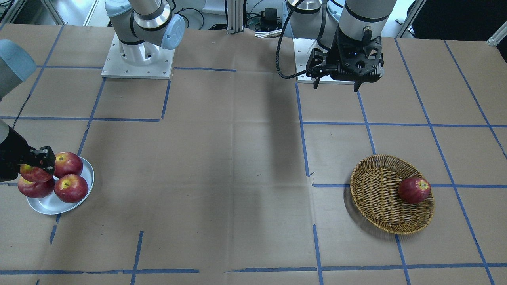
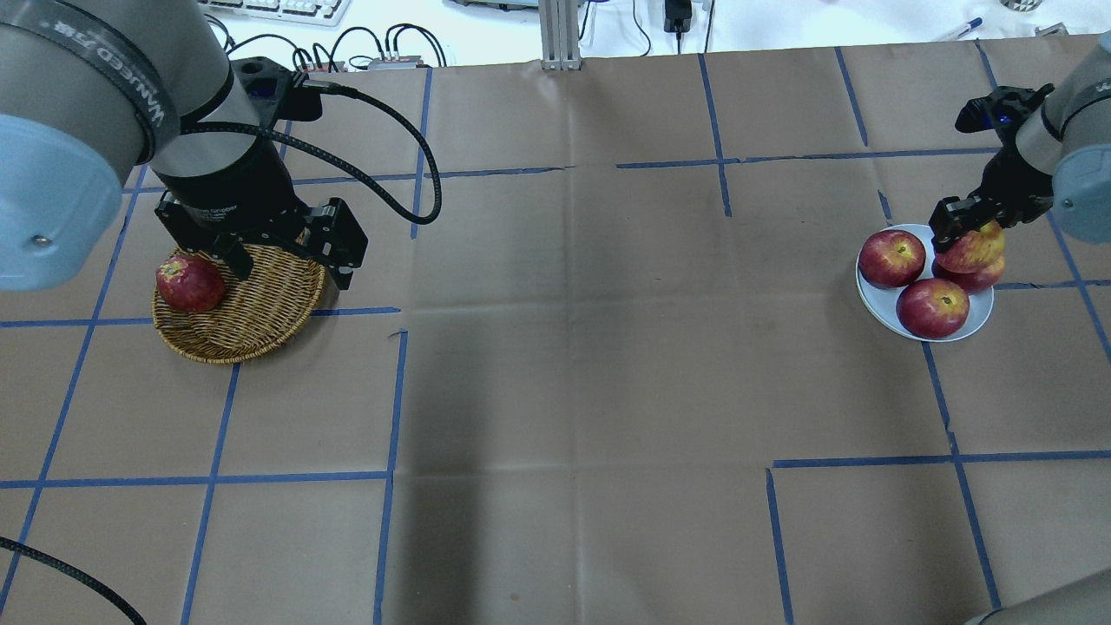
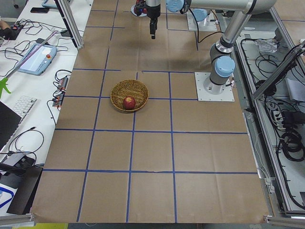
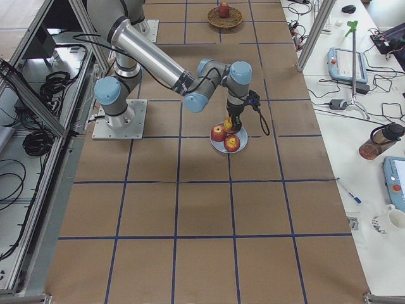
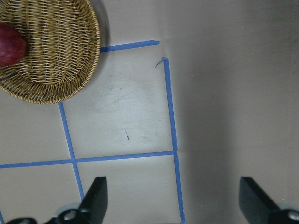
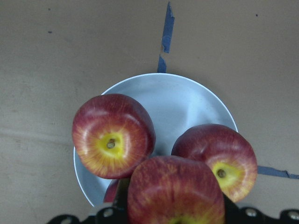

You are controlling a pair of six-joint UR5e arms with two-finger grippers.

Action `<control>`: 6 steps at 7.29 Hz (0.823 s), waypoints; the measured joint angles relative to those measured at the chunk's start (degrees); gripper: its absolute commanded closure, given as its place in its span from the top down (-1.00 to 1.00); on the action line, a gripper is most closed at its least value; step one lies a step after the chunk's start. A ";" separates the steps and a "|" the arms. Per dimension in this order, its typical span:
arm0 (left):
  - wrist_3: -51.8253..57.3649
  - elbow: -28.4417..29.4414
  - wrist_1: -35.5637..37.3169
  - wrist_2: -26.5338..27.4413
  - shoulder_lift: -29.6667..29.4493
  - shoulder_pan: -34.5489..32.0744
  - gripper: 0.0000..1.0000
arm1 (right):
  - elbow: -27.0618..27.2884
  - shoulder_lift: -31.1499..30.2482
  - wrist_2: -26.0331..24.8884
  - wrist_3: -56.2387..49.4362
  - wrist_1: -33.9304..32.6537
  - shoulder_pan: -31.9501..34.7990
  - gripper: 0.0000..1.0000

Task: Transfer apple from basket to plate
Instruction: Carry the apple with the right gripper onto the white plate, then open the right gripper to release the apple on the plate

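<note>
My right gripper (image 2: 962, 231) is shut on the apple (image 2: 976, 250), a lighter pinkish-red one with a yellow patch. It holds it just above the back of the pale plate (image 2: 871, 299). In the right wrist view the apple (image 6: 175, 191) fills the bottom, over the plate (image 6: 182, 102). In the front view the apple (image 1: 32, 173) sits in the gripper (image 1: 37, 166) above the plate (image 1: 49, 205). The wicker basket (image 2: 260, 334) lies far left. My left gripper (image 2: 286, 273) hangs open and empty high above the table beside the basket; its fingers (image 5: 96, 196) are spread wide.
Three darker red apples lie on the plate: (image 2: 891, 259), (image 2: 933, 307) and one (image 2: 981, 278) under the held apple. One dark red apple (image 2: 189, 284) lies in the basket (image 1: 376, 202). Blue tape lines cross the brown paper table.
</note>
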 measured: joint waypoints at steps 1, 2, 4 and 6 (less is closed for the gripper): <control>0.00 0.04 -0.04 0.02 0.01 -0.02 0.99 | 0.06 0.85 0.07 0.01 -1.00 -0.07 -0.17; 0.00 0.06 -0.06 0.03 0.01 -0.04 0.99 | 0.08 1.37 0.35 0.09 -1.44 -0.10 -0.16; 0.00 0.02 -0.06 0.05 0.00 -0.04 0.99 | 0.30 1.75 1.11 0.14 -1.61 -0.10 0.28; 0.00 -0.01 -0.07 0.09 -0.01 -0.04 0.99 | 0.24 1.80 1.26 0.01 -1.54 -0.04 0.99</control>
